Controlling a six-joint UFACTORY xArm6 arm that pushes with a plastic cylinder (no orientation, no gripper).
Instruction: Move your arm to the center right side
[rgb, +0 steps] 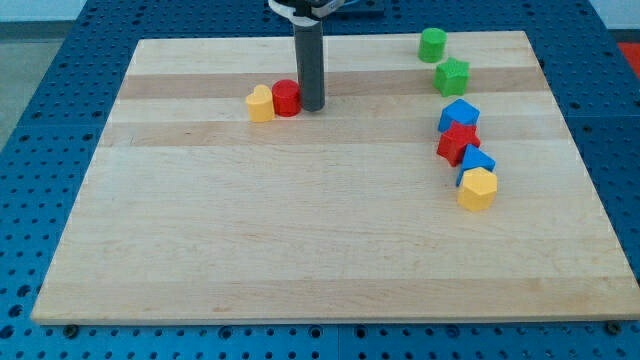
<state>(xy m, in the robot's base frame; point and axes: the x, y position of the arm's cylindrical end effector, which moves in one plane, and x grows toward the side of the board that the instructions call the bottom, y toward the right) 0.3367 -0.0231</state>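
My tip (312, 106) rests on the wooden board (300, 220) near the view's top, left of centre. It touches the right side of a red cylinder (286, 98), and a yellow heart-shaped block (260, 103) sits against the cylinder's left side. On the view's right, a line of blocks runs downward: a green cylinder (432, 44), a green star-shaped block (452, 76), a blue block (459, 115), a red star-shaped block (458, 142), a blue block (476, 162) and a yellow hexagonal block (478, 188). My tip is far to the left of this line.
The board lies on a blue perforated table (40, 80). The rod (308, 60) comes down from the view's top edge.
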